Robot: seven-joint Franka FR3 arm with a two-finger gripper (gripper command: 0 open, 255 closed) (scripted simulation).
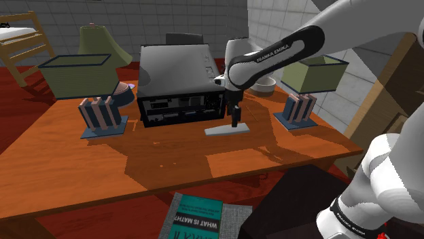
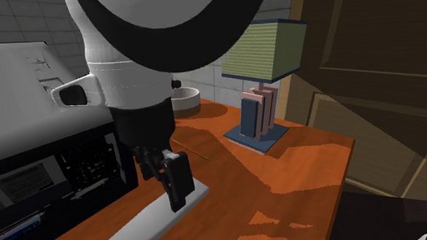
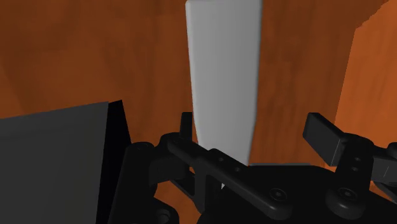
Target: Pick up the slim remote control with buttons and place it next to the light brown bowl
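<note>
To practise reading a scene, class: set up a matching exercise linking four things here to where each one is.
1 grey remote; 2 pale bowl; 3 teal book; 4 gripper.
A on the floor; B open, over the remote; C flat on the table, before the black box; D at the table's back, by a lamp.
Pairs: 1-C; 2-D; 3-A; 4-B.

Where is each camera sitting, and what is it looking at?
Shoulder view: beside the stand, looking down over the table; the white arm and open gripper over the grey remote show.
Second exterior view: close beside the arm, facing the lamp and pale bowl; wrist and gripper show.
Wrist view: on the hand, looking down at the remote; black fingers show.
Shoulder and second exterior views share the black box, lamp and bowl.
</note>
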